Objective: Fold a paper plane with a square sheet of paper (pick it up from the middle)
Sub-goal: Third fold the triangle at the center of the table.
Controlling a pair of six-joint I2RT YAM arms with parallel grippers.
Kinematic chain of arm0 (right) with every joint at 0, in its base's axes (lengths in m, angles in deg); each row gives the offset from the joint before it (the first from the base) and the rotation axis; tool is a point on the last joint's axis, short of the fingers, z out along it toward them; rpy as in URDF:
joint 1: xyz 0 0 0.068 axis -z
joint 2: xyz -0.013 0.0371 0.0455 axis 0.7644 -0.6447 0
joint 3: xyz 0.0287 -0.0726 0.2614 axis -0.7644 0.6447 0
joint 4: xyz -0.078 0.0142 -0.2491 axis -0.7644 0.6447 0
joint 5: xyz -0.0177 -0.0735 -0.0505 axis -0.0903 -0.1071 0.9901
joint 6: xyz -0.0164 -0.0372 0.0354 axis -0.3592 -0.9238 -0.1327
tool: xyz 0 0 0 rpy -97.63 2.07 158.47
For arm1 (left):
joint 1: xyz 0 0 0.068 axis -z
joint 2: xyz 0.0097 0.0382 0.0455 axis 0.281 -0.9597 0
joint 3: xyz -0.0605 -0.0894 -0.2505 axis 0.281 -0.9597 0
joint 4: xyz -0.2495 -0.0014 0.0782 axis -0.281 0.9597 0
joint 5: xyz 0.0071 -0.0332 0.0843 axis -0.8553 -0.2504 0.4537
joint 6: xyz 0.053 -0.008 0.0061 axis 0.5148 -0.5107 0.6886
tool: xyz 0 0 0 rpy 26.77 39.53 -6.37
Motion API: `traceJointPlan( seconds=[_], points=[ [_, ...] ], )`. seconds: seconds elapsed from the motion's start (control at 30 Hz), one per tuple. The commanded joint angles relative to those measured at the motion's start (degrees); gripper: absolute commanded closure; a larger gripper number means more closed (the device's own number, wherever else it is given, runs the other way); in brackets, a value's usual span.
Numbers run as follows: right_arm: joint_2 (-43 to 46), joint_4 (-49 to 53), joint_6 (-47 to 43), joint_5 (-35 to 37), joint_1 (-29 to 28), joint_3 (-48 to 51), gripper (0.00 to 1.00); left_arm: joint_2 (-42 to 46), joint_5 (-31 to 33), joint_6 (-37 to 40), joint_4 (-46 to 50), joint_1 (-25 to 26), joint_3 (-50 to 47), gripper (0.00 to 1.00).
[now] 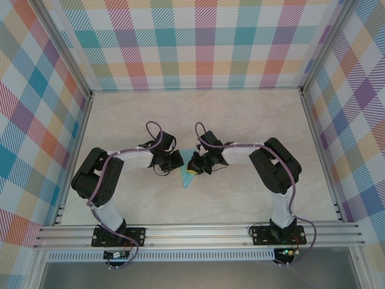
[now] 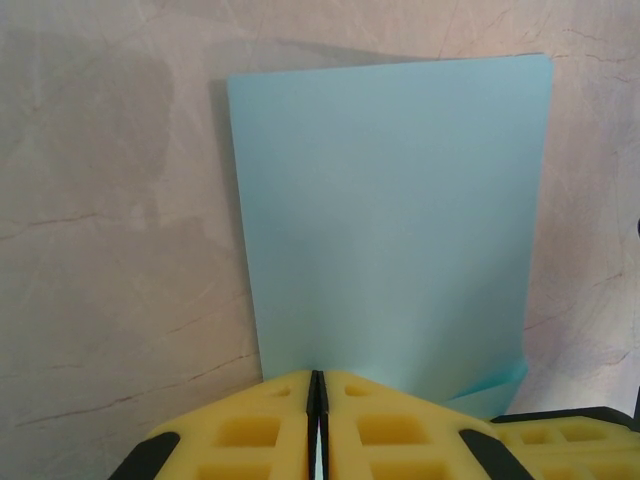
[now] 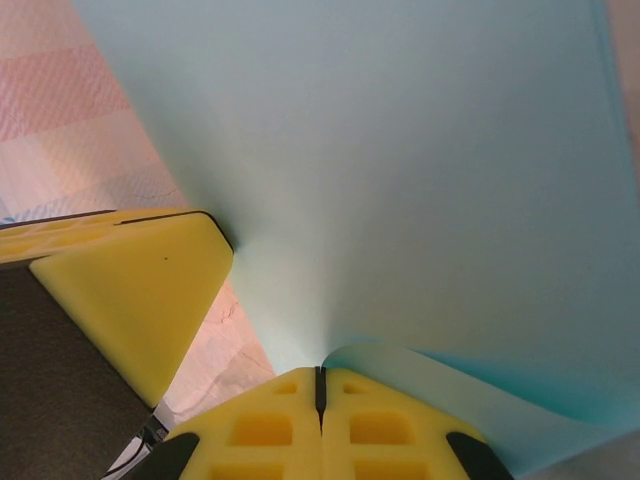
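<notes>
The sheet of paper (image 2: 390, 220) is at the middle of the table, pinched between the two grippers where the arms meet. In the left wrist view it is a smooth light blue rectangle, taller than it is wide. Its long axis runs straight away from the fingers, and its far edge is the short one. At its near right corner a second layer curls out, so it seems to be doubled over. The left gripper (image 2: 317, 400) is slightly open at the near edge, its yellow pads close together with only a narrow gap between them. The right gripper (image 3: 320, 395) is closed tightly on the paper. In the right wrist view the sheet fans away from the pads, and a curved fold lies to the right. A yellow pad of the left gripper is just beside it in that view. From above the paper is mostly hidden by the grippers, with a pointed tip toward the near edge. Its shadow falls on the pale marbled table (image 2: 100, 250) beyond it.
</notes>
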Motion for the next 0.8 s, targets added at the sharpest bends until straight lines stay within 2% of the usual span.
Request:
traceJointPlan(
  seconds=[0.0, 0.77],
  points=[
    [-0.95, 1.34, -2.31, -1.6, -0.42, -1.68, 0.98, -0.84, 0.14, 0.84, 1.52, -0.57, 0.84, 0.88],
    [-2.88, 2.22, -3.01, -1.53, -0.51, -2.84, 0.96, -0.8, 0.02, 0.82, 1.87, -0.43, 1.17, 0.87]
  ],
)
